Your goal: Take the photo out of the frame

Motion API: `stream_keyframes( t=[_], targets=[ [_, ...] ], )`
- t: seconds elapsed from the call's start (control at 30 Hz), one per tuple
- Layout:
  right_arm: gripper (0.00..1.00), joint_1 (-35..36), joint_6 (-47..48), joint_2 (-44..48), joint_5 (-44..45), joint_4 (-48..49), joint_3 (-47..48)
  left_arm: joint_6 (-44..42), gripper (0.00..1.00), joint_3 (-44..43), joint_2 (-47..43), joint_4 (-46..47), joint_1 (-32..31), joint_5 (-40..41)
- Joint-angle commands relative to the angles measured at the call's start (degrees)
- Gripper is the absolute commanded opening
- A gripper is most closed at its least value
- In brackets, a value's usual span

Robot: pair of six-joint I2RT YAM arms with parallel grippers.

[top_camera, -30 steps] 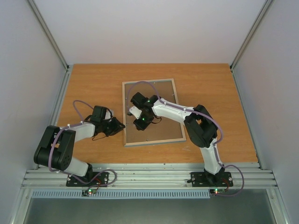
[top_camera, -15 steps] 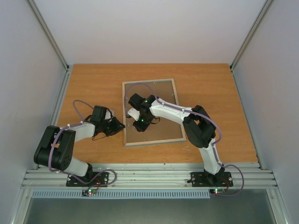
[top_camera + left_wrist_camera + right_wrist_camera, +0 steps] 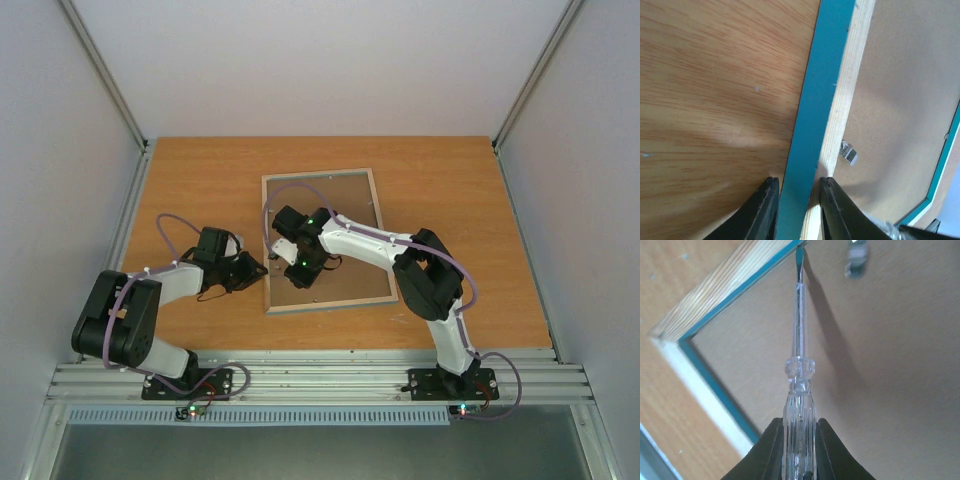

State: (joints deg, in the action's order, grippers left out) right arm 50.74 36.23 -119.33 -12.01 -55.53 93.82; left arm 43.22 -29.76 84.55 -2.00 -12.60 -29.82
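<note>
The frame (image 3: 330, 303) lies face down in the middle of the table, its brown backing board (image 3: 352, 272) facing up. The photo is hidden under that board. My left gripper (image 3: 262, 268) is shut on the frame's left rail. In the left wrist view its fingertips (image 3: 797, 187) straddle the turquoise side (image 3: 812, 110) and the pale wood edge (image 3: 850, 90). My right gripper (image 3: 287, 245) hangs over the board, shut on a clear-handled screwdriver (image 3: 799, 390). The screwdriver's blade tip (image 3: 799, 265) touches the frame's inner edge (image 3: 735, 290), beside a metal clip (image 3: 856, 260).
Another small metal clip (image 3: 848, 153) sits on the backing board (image 3: 900, 100) near the left rail. The wooden table (image 3: 200, 180) is bordered by white walls and an aluminium rail (image 3: 320, 375) at the near edge.
My right gripper has shifted the screwdriver a little toward the near end of the frame's left rail. The left gripper has stayed on the rail.
</note>
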Motion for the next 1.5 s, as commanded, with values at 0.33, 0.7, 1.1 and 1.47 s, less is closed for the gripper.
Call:
stream_keyframes(
  t=[0.33, 0.7, 1.1, 1.47],
  targets=[
    [0.01, -1.41, -5.67, 16.52, 0.13, 8.26, -16.31, -4.93, 0.49, -8.69, -2.02, -12.14, -0.70, 10.29],
    [0.01, -6.00, -10.27, 23.73, 0.31, 17.48, -25.82, -8.37, 0.59, -21.72, 10.02, -15.91, -3.46, 16.29],
    [0.01, -9.06, -11.17, 25.88, 0.21, 20.96, -30.25, -11.64, 0.38, -29.19, 18.27, -20.45, -7.14, 21.11],
    [0.01, -9.54, -12.38, 25.67, 0.18, 22.30, -29.59, -11.94, 0.14, -26.30, 14.54, -21.82, -10.85, 21.35]
  ],
)
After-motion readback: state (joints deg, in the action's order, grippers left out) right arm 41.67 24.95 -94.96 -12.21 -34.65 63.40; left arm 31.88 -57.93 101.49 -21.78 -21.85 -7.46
